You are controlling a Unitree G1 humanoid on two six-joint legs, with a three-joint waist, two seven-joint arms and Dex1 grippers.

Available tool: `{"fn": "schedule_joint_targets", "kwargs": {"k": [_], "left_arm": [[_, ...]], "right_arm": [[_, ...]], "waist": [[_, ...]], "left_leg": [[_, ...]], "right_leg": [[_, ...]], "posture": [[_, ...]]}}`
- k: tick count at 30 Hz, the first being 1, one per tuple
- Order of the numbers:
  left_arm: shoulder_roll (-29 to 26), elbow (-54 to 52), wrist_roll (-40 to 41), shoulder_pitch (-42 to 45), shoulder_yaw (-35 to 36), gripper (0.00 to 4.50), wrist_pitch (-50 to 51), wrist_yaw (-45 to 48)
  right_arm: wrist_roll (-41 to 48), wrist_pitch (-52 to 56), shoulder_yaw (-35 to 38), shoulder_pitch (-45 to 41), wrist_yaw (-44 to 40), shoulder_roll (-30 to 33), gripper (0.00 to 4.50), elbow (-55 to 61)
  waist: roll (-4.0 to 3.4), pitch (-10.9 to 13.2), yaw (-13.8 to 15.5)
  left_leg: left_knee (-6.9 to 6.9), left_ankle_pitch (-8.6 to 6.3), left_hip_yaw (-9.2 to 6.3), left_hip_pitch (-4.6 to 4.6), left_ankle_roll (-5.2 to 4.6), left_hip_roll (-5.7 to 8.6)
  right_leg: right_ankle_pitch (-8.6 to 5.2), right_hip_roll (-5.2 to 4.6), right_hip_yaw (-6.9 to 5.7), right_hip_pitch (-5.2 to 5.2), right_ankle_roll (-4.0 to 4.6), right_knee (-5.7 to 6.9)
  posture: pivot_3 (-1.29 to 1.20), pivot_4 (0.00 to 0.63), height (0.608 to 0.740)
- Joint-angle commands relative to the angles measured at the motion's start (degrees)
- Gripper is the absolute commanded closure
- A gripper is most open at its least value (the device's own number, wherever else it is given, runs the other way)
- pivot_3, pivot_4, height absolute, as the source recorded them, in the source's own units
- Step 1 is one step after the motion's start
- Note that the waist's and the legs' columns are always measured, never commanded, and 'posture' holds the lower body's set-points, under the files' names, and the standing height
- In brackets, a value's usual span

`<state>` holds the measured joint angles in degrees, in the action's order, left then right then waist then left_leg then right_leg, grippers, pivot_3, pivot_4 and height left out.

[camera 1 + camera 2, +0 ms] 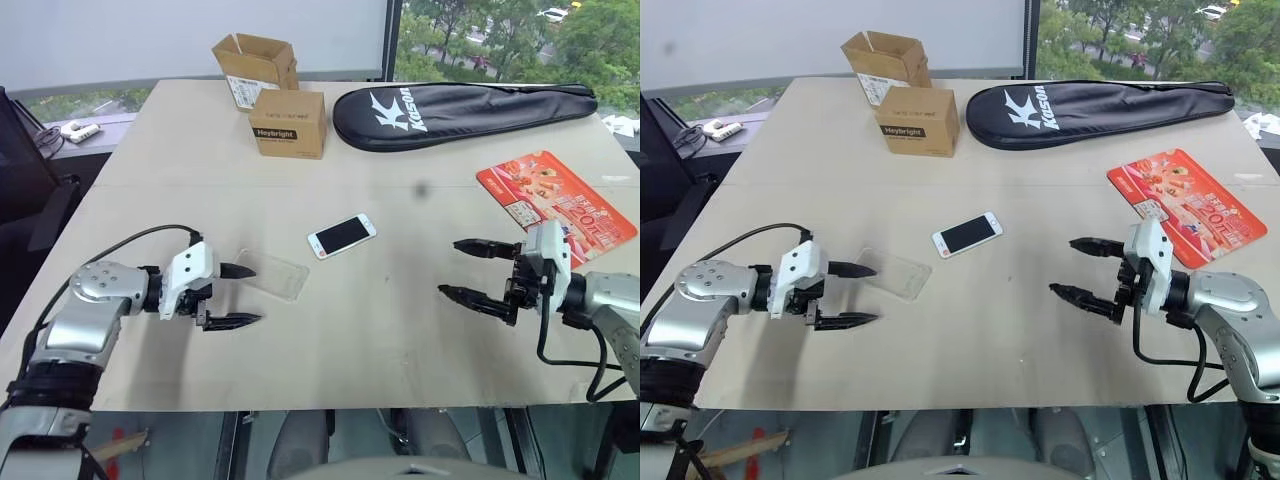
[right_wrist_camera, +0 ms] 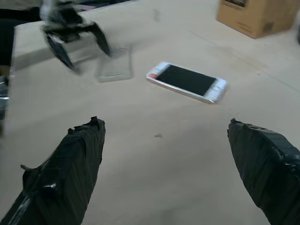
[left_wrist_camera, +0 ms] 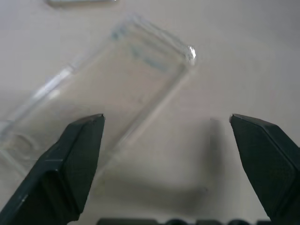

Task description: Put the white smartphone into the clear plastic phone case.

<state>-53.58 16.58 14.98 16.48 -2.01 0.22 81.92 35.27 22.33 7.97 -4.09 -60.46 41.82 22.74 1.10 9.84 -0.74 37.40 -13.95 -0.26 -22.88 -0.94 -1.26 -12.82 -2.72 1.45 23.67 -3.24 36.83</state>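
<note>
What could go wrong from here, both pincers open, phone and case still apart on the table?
1. The clear plastic phone case is thin and lies flat; the left pincer, open at its near end, may push it along the table rather than grip it.
2. The white smartphone lies flat too, apart from the right pincer; a low approach may nudge it aside.

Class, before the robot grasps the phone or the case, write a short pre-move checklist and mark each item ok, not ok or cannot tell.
1. Left end effector open and empty: ok.
2. Right end effector open and empty: ok.
3. Phone lying flat, screen up, nothing on it: ok.
4. Case empty, lying on the table apart from the phone: ok.
5. Case's open side facing up: cannot tell.
6. Left end effector aimed at the case: ok; one finger overlaps its edge.
</note>
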Motion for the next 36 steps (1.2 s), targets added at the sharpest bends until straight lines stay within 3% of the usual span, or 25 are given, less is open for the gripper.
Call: {"fn": "schedule_joint_targets", "kwargs": {"k": [1,8,9,11,13,18,27,32,36], "left_arm": [[0.2,5.0,-3.4,2.9,-2.1,0.00,-4.4,2.0],[2.9,10.5,-6.2,6.6,-4.5,0.00,-8.0,2.3],[3.1,10.6,-6.2,6.7,-4.6,0.52,-8.1,2.5],[3.4,10.5,-6.3,6.7,-4.8,1.01,-8.2,2.6],[3.6,10.4,-6.4,6.8,-4.7,2.26,-8.3,2.5],[3.8,9.5,-6.2,6.8,-4.4,4.48,-8.3,2.5],[9.0,-11.7,1.7,7.6,-3.9,4.48,8.7,-0.9],[14.5,-23.0,1.5,10.2,-9.5,4.48,19.7,-6.7],[19.9,-25.1,-1.5,13.3,-14.9,4.48,24.0,-11.7]], "right_arm": [[2.4,-1.1,1.7,0.6,-2.6,1.2,0.07,3.1],[5.2,2.3,0.7,1.1,-2.3,2.2,0.07,4.9],[5.2,2.4,0.7,1.1,-2.1,2.2,0.00,5.0],[4.8,2.3,0.6,1.3,-2.0,2.1,0.00,5.0],[4.7,2.2,0.5,1.4,-2.0,2.1,0.00,5.0],[4.4,1.6,0.6,1.4,-2.1,2.0,0.00,4.7],[1.0,-2.9,2.7,1.3,-3.3,2.9,0.00,-0.5],[0.5,-4.3,5.9,1.8,-4.7,4.5,0.00,-5.1],[-2.0,-7.4,7.4,3.2,-6.5,6.0,0.00,-8.8]], "waist": [[-0.01,0.0,0.0],[-0.02,-0.1,0.2],[-0.02,-0.1,0.2],[-0.02,-0.1,0.2],[-0.02,-0.1,0.2],[-0.03,-0.1,0.1],[0.14,0.0,0.4],[0.14,0.0,0.3],[0.15,0.0,0.3]], "left_leg": [[0.00,0.00,0.00,0.00,0.00,0.00],[0.04,0.00,0.00,0.07,0.00,0.01],[0.04,0.00,0.00,0.08,0.00,0.00],[0.04,0.00,0.00,0.07,0.00,0.01],[0.04,0.00,0.02,0.07,0.00,0.01],[0.04,0.00,0.02,0.08,0.00,0.01],[0.15,0.00,-0.01,-0.05,0.00,0.03],[0.15,0.00,-0.03,-0.04,0.00,0.04],[0.16,0.00,-0.04,-0.03,0.00,0.07]], "right_leg": [[0.00,0.00,0.00,0.00,0.00,0.01],[0.01,-0.01,0.00,-0.06,0.00,0.08],[0.01,-0.01,0.00,-0.06,0.00,0.09],[0.01,-0.01,0.01,-0.06,0.00,0.09],[0.01,-0.02,0.02,-0.06,-0.01,0.09],[0.01,-0.02,0.02,-0.05,-0.01,0.10],[0.01,-0.04,0.00,-0.04,-0.02,0.11],[0.01,-0.03,0.01,-0.05,-0.02,0.11],[0.02,-0.02,0.02,-0.07,-0.03,0.12]], "posture": [[0.00,0.150,0.740],[0.00,0.150,0.740],[0.00,0.150,0.740],[0.00,0.150,0.740],[0.00,0.150,0.740],[0.00,0.150,0.740],[0.00,0.150,0.740],[0.00,0.150,0.740],[0.00,0.150,0.740]]}}
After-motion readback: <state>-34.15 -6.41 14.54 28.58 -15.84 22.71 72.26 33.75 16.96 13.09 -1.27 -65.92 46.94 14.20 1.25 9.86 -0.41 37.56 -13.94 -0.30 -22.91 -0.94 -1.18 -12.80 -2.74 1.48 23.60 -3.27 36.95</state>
